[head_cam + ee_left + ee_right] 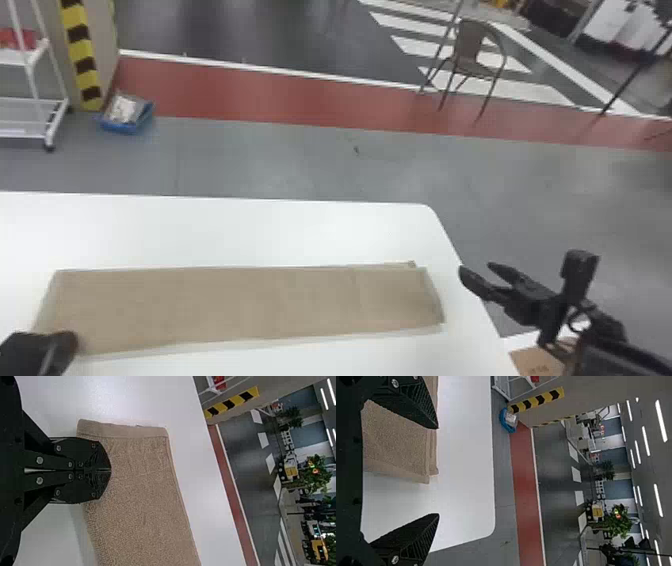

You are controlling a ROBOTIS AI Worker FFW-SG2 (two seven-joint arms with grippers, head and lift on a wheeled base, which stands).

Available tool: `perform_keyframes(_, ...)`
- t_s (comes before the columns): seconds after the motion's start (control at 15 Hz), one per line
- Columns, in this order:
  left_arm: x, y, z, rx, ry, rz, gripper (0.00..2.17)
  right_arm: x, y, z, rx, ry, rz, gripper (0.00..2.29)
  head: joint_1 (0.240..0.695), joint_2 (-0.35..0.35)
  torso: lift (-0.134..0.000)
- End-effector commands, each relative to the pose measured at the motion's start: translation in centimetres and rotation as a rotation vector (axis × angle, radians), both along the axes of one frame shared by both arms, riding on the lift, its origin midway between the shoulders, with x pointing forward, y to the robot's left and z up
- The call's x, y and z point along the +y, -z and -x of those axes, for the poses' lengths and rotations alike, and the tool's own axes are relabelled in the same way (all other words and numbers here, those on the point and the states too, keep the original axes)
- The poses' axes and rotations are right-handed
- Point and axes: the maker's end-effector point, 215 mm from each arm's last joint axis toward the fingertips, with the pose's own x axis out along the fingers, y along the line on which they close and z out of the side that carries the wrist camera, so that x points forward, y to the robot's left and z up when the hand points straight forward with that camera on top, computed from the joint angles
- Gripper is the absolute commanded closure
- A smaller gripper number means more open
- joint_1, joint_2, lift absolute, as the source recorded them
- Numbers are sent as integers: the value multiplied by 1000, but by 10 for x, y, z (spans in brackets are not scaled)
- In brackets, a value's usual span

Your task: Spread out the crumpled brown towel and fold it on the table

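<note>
The white table [225, 232] carries a brown towel [240, 302].

Towel [240, 305]: brown, tending to tan, one even shade. Worktop [200, 230]: white. Left hand [67, 342] and right hand [475, 272]: both black. Floor [300, 160] past the worktop: grey, bounded by a red strip [260, 95] with a white edge line [250, 68]. Ground [300, 35] at the far side: dark grey, with white parallel stripes [420, 47] toward the right. Far left: warning band [80, 32] in alternating yellow and black; rack [30, 102] white; tray [120, 127] blue.
</note>
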Motion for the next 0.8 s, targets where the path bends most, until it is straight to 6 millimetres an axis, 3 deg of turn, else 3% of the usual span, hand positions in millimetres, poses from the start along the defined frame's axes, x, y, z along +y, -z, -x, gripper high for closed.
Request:
perform_keyframes(0.0, 0, -32, -8, -80, -11, 21, 1285, 2, -2, -4, 0, -4, -6, 100, 695, -350, 0)
perform_keyframes(0.13, -14, -59, -20, -117, 27, 82, 242, -12, 2, 7, 15, 14, -10, 100, 695, -347, 0)
perform_keyframes(0.2, -19, -74, -30, -140, 43, 98, 53, -23, 3, 13, 21, 35, -6, 100, 695, -349, 0)
perform_keyframes(0.33, -16, -88, -54, -140, 53, 100, 39, -44, 1, 13, 19, 26, 37, 100, 695, -350, 0)
perform_keyframes(0.6, -1, -105, -92, -115, 53, 103, 36, -61, 4, 2, 8, -13, 147, 110, 695, -350, 0)
perform_keyframes(0.73, 5, -97, -101, -84, 40, 104, 46, -68, 1, -2, -24, -55, 235, 110, 695, -350, 0)
